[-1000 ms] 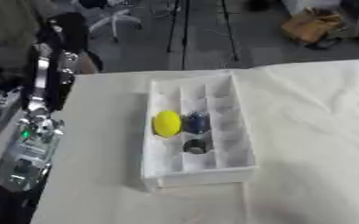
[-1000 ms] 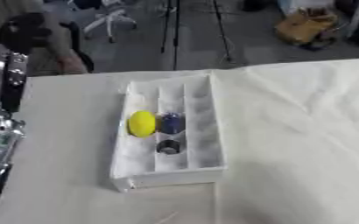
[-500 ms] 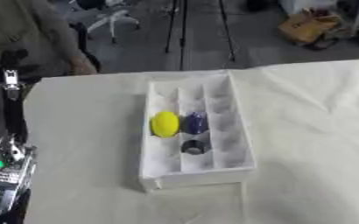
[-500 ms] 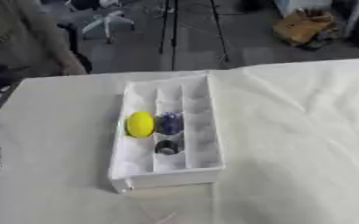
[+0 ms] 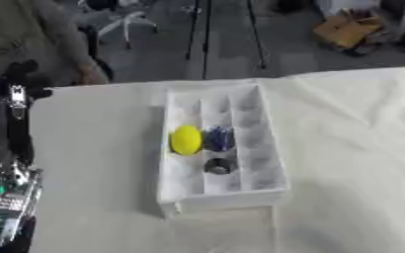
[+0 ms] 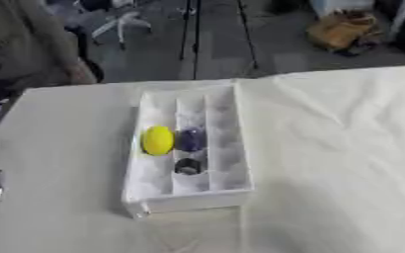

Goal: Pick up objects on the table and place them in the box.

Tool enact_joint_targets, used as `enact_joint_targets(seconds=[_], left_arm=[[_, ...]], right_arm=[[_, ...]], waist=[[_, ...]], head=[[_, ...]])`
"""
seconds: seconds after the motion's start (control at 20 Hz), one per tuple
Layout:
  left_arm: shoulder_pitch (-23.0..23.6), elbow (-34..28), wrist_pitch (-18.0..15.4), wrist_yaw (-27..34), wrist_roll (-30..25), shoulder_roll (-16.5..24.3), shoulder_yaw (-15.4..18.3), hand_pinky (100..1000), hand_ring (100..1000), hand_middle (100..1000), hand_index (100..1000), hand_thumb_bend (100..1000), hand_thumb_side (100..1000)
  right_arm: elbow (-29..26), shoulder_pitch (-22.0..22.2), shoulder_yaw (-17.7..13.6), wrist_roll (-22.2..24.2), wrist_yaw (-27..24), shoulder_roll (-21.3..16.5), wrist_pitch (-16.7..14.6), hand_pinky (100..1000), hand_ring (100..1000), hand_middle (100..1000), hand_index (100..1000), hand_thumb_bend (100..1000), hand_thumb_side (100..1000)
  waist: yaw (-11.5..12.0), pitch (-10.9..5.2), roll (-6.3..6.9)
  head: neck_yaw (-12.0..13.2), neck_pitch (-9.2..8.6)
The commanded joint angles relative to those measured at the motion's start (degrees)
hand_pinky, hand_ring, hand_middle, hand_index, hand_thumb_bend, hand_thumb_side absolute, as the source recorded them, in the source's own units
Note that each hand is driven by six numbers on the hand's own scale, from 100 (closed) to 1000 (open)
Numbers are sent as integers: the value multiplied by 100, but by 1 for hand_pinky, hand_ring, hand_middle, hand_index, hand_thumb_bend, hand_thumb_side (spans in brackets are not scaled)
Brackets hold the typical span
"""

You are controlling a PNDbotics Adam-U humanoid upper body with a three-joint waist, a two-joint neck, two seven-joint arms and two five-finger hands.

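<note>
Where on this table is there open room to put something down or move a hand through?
The widest bare stretch is the white cloth right of the white box, out to the table's right edge. A narrower strip lies between the box and the robot's left arm. Inside, it is crowded mid-box around the yellow object, blue object and dark object; the far compartments look free.

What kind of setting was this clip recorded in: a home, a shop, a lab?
Probably a lab or workshop. A cloth-covered table holds a white divided box, and behind it on a bare grey floor stand tripod legs, an office chair and a cardboard box.
</note>
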Motion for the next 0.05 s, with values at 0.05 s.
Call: enact_joint_targets(seconds=[0.05], left_arm=[[-5, -164, -44, 6, -30, 70, 70, 668, 684, 756, 803, 528, 962]], right_arm=[[-141, -49, -51, -18, 32, -124, -22, 674, 561, 663, 869, 315, 648]], waist=[[27, -45, -44]], head=[[5, -61]])
